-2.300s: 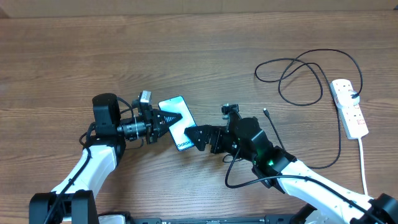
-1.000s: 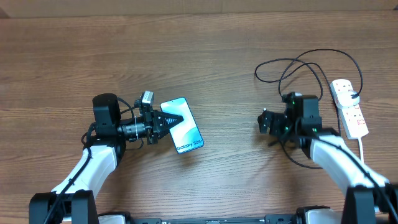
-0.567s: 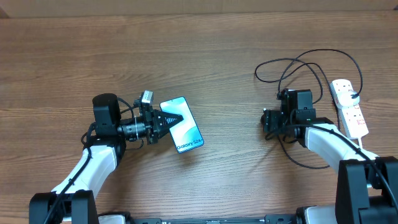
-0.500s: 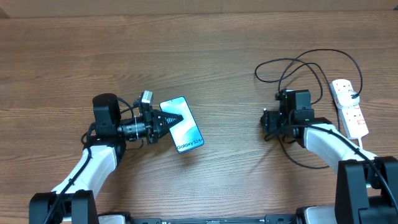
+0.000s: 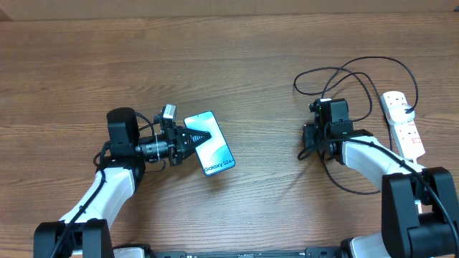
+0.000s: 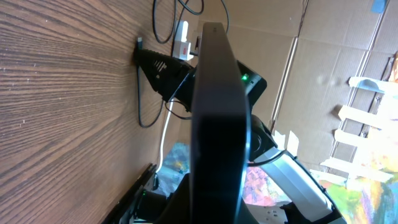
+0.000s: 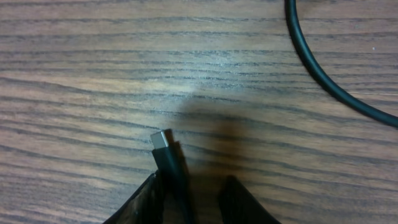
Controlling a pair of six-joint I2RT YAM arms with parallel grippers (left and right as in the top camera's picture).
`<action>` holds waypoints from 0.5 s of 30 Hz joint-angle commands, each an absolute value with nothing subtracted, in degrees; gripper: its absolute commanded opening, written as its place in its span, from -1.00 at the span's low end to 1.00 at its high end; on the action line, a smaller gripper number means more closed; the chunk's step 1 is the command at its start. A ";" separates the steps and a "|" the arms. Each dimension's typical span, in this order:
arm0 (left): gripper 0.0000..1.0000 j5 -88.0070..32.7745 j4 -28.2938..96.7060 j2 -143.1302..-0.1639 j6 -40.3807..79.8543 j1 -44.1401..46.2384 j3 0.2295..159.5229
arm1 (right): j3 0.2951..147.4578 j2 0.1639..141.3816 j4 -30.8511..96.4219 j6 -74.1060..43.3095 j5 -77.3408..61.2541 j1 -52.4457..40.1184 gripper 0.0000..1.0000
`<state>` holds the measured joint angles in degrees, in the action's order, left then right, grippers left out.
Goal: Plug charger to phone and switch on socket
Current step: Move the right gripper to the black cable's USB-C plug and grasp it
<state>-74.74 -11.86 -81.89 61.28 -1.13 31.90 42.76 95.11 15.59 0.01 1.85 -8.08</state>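
The phone, its screen lit light blue, lies tilted left of centre, and my left gripper is shut on its left long edge. In the left wrist view the phone shows edge-on as a dark slab. The charger's black cable loops at the right, and its plug sits in the white socket. My right gripper is low over the connector tip. The tip lies between the fingers, against the left one, with a gap to the right one. My right gripper is open.
The socket's thick white cord runs down toward the front right edge. Another stretch of black cable crosses the upper right of the right wrist view. The left wrist view shows the right arm far off, beyond bare wood.
My right gripper's jaws have narrowed around the charger's connector tip, and the arm has moved well to the right and down. The left gripper and the phone have not moved.
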 commanded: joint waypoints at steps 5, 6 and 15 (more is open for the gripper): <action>-0.92 -76.03 -12.25 -81.28 60.40 -0.69 32.67 | 40.77 98.83 17.52 0.05 -0.32 -8.32 -0.85; -0.92 -76.03 -12.23 -81.28 60.40 -0.69 32.67 | 40.77 98.83 17.82 0.01 -0.34 -8.32 -0.92; -0.92 -76.03 -12.25 -81.28 60.40 -0.69 32.67 | 40.82 98.80 18.41 -0.43 -11.44 -8.29 -0.92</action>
